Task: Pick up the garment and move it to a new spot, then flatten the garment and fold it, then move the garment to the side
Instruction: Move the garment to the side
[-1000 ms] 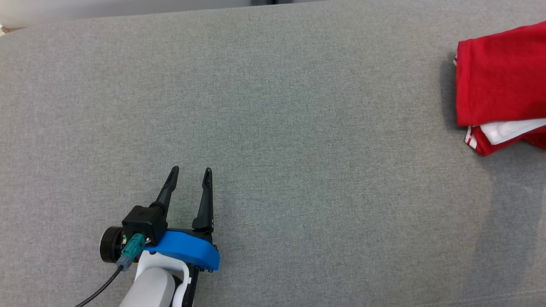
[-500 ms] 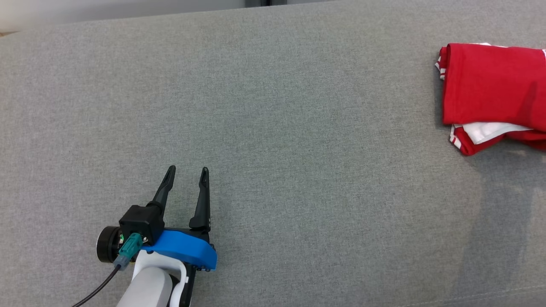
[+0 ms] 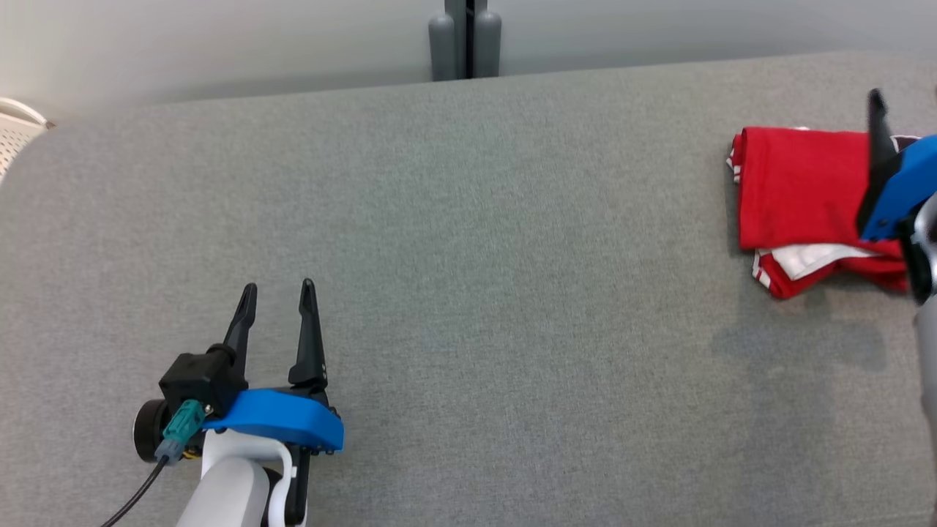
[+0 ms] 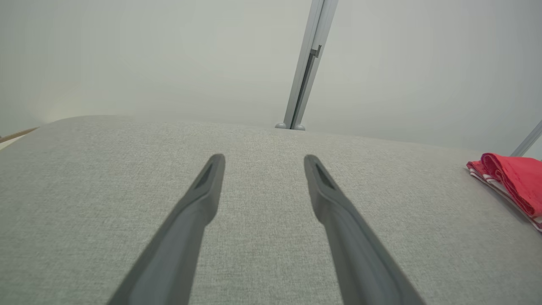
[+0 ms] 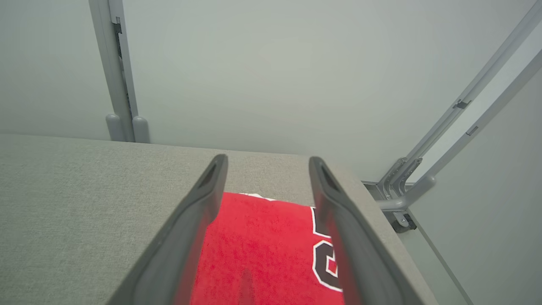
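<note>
Left gripper (image 3: 278, 287): the two dark fingers stand apart with a moderate gap and hold nothing. It is low over the near left part of the grey fabric surface (image 3: 512, 256).
Right gripper (image 5: 267, 159): the fingers are spread and nothing is gripped between them. It is above the right part of the garment (image 3: 798, 190); whether the tips touch the cloth I cannot tell.
Garment: red and folded, it lies at the far right of the surface near its right edge, well apart from the left gripper.
Garment details: a white layer and a red-and-white striped edge stick out on its near side, and a black-and-white print shows on top.
Behind: a grey post (image 3: 465, 36) stands at the far edge, against a pale wall.
</note>
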Controlling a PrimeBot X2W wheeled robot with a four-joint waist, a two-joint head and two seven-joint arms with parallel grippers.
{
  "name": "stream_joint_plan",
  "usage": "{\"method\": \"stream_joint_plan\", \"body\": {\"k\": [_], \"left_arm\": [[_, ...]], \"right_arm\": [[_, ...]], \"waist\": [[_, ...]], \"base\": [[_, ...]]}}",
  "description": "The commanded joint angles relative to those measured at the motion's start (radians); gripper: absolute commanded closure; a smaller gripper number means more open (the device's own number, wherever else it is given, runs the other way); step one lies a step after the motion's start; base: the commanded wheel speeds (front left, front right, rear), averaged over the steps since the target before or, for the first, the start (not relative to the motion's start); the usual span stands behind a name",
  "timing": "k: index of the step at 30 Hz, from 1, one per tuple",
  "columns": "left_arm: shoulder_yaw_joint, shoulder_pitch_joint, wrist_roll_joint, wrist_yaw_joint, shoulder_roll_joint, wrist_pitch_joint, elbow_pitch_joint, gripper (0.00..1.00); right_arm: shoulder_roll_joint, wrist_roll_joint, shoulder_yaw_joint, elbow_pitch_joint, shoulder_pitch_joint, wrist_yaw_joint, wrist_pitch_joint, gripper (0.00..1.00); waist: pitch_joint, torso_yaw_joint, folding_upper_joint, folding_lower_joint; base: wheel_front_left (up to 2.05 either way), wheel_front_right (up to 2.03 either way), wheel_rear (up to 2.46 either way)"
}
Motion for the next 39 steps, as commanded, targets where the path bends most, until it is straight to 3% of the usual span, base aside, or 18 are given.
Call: {"method": "stream_joint_plan", "body": {"k": [1,11,21,24,30,39], "left_arm": [[0.012,0.018,0.005,0.002,-0.005,-0.005,0.002,0.00],[0.060,0.114,0.003,-0.006,-0.032,-0.005,0.027,0.00],[0.068,0.204,0.017,-0.002,-0.040,-0.005,0.019,0.00],[0.061,0.220,0.032,0.011,-0.034,-0.005,0.010,0.00],[0.055,0.237,0.049,0.027,-0.028,-0.005,-0.010,0.00],[0.040,0.257,0.065,0.037,-0.012,0.006,-0.031,0.00]], "right_arm": [[0.014,0.018,0.022,0.000,0.035,0.000,-0.027,0.00],[0.126,0.147,0.136,-0.098,0.275,0.000,-0.182,0.00],[0.235,0.144,0.100,-0.339,0.602,0.000,-0.235,0.00],[0.246,0.141,0.097,-0.417,0.680,0.000,-0.233,0.00],[0.247,0.249,0.151,-0.515,0.794,0.000,-0.229,0.00],[0.247,0.287,0.189,-0.548,0.847,0.000,-0.216,0.00]], "waist": [[-0.026,-0.004,0.0000,0.0001],[-0.167,0.035,0.0000,0.0001],[-0.237,0.071,0.0000,0.0001],[-0.243,0.076,0.0000,0.0001],[-0.249,0.082,0.0000,0.0001],[-0.244,0.080,0.0000,0.0001]], "base": [[0.00,0.00,0.00],[0.00,0.00,0.00],[0.00,0.00,0.00],[0.00,0.00,0.00],[0.00,0.00,0.00],[0.00,0.00,0.00]]}}
